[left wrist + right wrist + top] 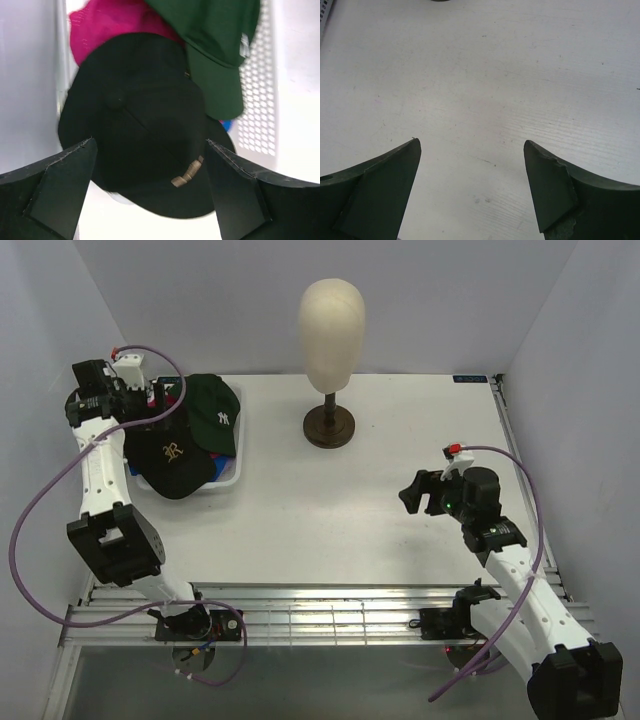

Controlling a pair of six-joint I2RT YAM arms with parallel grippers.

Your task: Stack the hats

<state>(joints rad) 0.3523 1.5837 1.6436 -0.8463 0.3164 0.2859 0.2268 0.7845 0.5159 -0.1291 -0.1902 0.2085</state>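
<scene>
Your left tool (150, 145) hangs over the basket (257, 110), jaws spread wide and gripping nothing, with the black cap (140, 125) right beneath it. Watch the green cap (210, 45): in the wrist view its brim overlaps the black cap's upper-right edge, so a careless pinch could catch 2 caps at once or drag the green one along. A shallow bite on the crown may also slip off the fabric. The magenta cap (100, 25) lies underneath, at upper left. In the overhead view the left arm reaches to the upper left, wrist bent down over the basket. The right arm sits at lower right, elbow folded, its tool (470, 145) spread and empty above bare bench (480, 75).
</scene>
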